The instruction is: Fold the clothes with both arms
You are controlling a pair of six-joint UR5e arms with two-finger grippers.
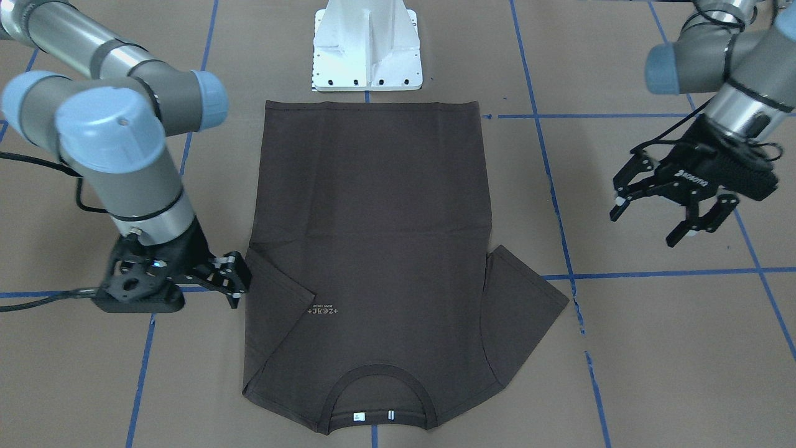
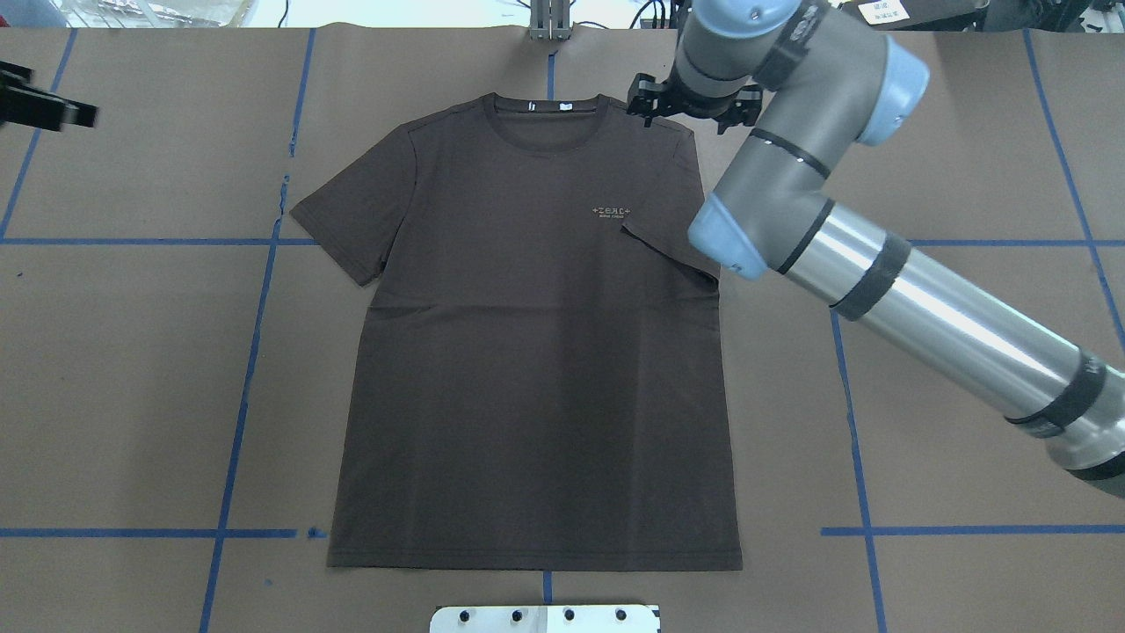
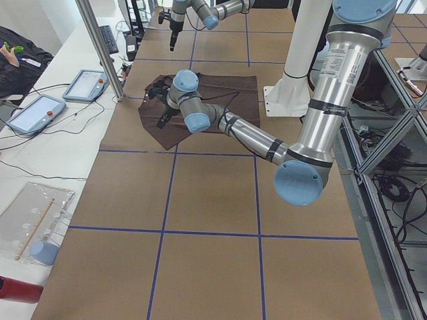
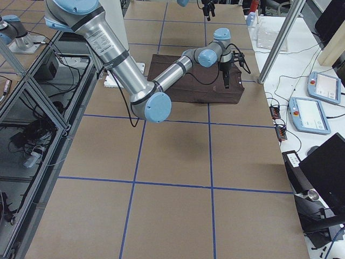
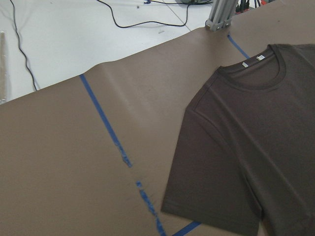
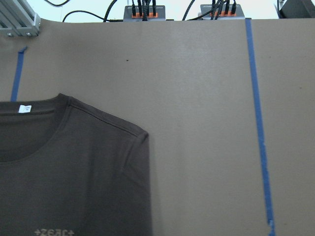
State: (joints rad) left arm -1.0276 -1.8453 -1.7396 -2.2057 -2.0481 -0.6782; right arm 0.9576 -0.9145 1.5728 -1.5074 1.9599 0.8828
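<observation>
Beside the T-shirt's [image 1: 373,218] folded sleeve [image 1: 277,286] sat the right gripper [image 1: 237,281], fingers apart; the unfolded sleeve [image 1: 528,298] lay inboard of the farther left gripper [image 1: 645,227], likewise spread.

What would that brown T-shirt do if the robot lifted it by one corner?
The T-shirt would probably droop limply: it lies flat, and one sleeve lies folded over. It looks thin, so it is likely light. Pushed, it would likely bunch rather than slide.
</observation>
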